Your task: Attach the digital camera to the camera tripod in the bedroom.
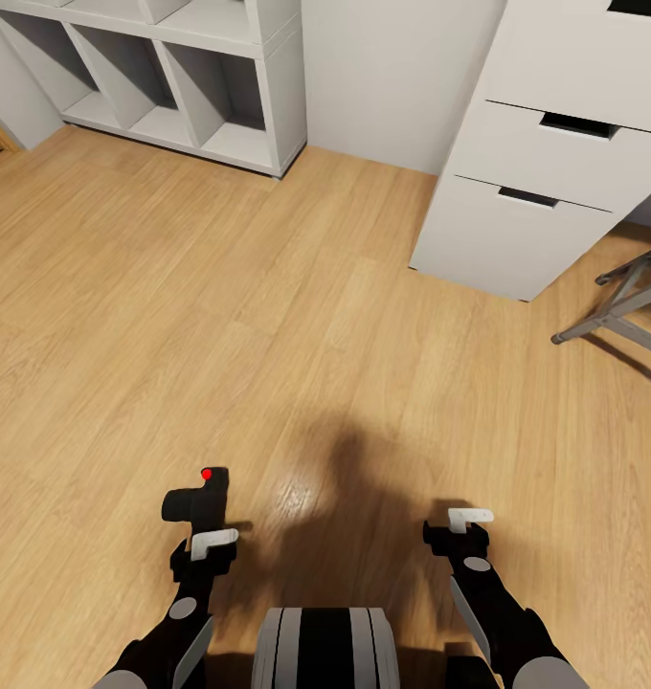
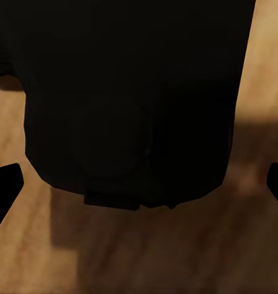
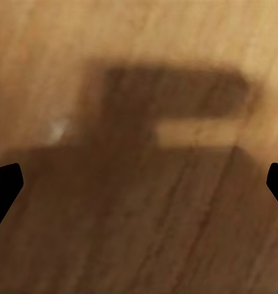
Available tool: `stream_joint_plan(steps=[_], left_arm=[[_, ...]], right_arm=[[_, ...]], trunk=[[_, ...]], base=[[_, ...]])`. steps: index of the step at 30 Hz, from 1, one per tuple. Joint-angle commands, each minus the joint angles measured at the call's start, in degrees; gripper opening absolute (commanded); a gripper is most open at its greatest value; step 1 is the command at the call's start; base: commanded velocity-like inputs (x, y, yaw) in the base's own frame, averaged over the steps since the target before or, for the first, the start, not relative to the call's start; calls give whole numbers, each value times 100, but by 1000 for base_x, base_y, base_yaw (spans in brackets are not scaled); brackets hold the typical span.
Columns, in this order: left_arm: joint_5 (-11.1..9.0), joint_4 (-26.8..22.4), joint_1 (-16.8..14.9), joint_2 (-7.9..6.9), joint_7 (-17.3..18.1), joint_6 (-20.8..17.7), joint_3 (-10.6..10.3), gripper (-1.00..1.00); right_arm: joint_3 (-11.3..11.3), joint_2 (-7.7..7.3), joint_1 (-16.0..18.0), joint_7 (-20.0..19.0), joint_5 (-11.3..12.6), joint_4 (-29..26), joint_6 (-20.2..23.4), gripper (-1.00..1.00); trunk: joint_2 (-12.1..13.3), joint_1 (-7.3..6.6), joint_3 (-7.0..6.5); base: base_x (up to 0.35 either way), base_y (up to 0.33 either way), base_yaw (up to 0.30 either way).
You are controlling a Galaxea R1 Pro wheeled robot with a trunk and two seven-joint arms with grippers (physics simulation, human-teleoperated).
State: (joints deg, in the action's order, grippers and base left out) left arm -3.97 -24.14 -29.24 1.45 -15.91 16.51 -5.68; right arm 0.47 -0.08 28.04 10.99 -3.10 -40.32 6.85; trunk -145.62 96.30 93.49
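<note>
The digital camera (image 1: 196,498), small, black and with a red button on top, hangs just above the light wood floor at the lower left of the head view. My left gripper (image 1: 209,536) is open just behind it. In the left wrist view the camera's dark body (image 2: 127,92) sits close between the two black fingertips (image 2: 5,190) and casts a shadow on the floor below. My right gripper (image 1: 464,524) is open and holds nothing, with bare floor between its fingertips (image 3: 4,187). The camera tripod is out of view.
A white drawer cabinet (image 1: 527,201) stands ahead on the right against the grey-white wall. A white open shelf unit (image 1: 268,105) is at the back left. A low grey metal folding frame (image 1: 624,304) sits at the right edge. Wood floor (image 1: 268,316) stretches ahead.
</note>
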Motion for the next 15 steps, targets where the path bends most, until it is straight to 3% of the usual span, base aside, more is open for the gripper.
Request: stream_joint_plan(steps=[1,15], left_arm=[[-42,5,-3,-4,-44,19,-48,100],[-43,-130,-5,-14,-44,19,-51,100]], right_arm=[[5,-1,0,17,-33,-11,44,100],[5,7,0,18,-33,21,44,100]], trunk=[[-1,-1,3],[-1,-1,3]], base=[[0,0,0],[0,0,0]])
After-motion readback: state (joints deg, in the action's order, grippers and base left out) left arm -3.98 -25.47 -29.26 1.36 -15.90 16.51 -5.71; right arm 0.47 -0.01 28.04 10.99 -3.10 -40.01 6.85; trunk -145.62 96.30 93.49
